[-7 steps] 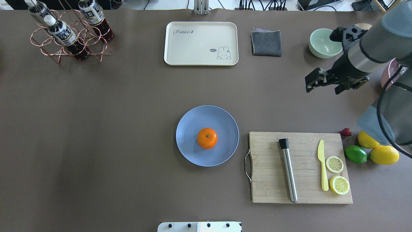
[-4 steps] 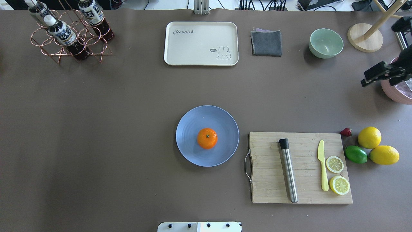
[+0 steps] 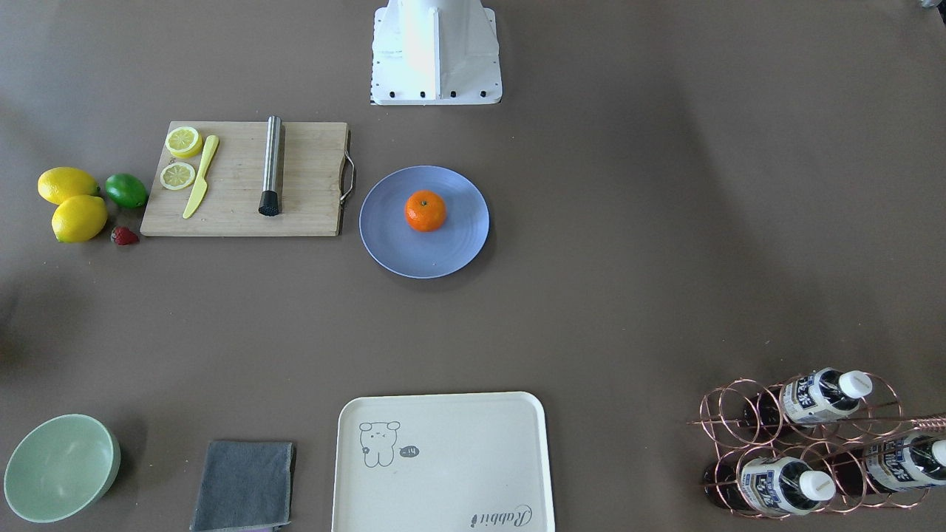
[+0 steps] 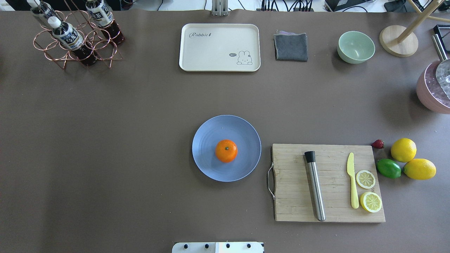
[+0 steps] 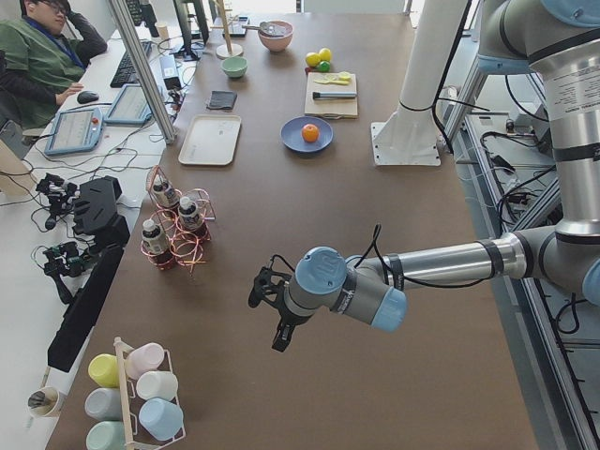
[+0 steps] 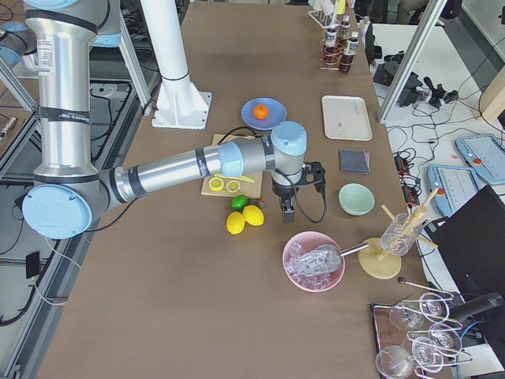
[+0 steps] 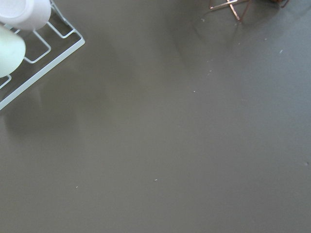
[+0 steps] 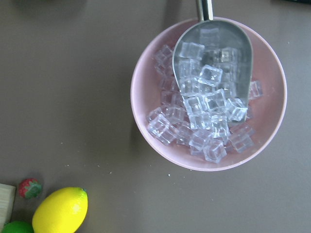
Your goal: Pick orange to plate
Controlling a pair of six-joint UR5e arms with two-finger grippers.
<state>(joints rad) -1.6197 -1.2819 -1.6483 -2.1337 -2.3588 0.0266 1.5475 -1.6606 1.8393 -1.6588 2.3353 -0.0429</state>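
The orange (image 4: 226, 150) sits upright near the middle of the blue-lavender plate (image 4: 211, 130), stem dimple up; nothing touches it. The front-facing view shows the same: orange (image 3: 425, 210) resting on the plate (image 3: 452, 251). My right gripper (image 6: 288, 207) shows only in the exterior right view, hanging beside the lemons and above the table, far from the plate; it is open. My left gripper (image 5: 267, 314) shows only in the exterior left view, low over bare table near the cup rack, and it is likewise open.
Right of the plate lies a wooden cutting board (image 4: 295, 211) with a steel muddler (image 4: 315, 189), yellow knife and lemon slices. Lemons (image 4: 403, 149), a lime and a strawberry lie beyond it. A pink ice bowl (image 8: 160, 73), green bowl (image 4: 355, 46), cream tray (image 4: 219, 47) and bottle rack (image 4: 75, 38) line the far side.
My right arm has pulled away to the right and left the overhead view entirely. The orange and plate have not moved.
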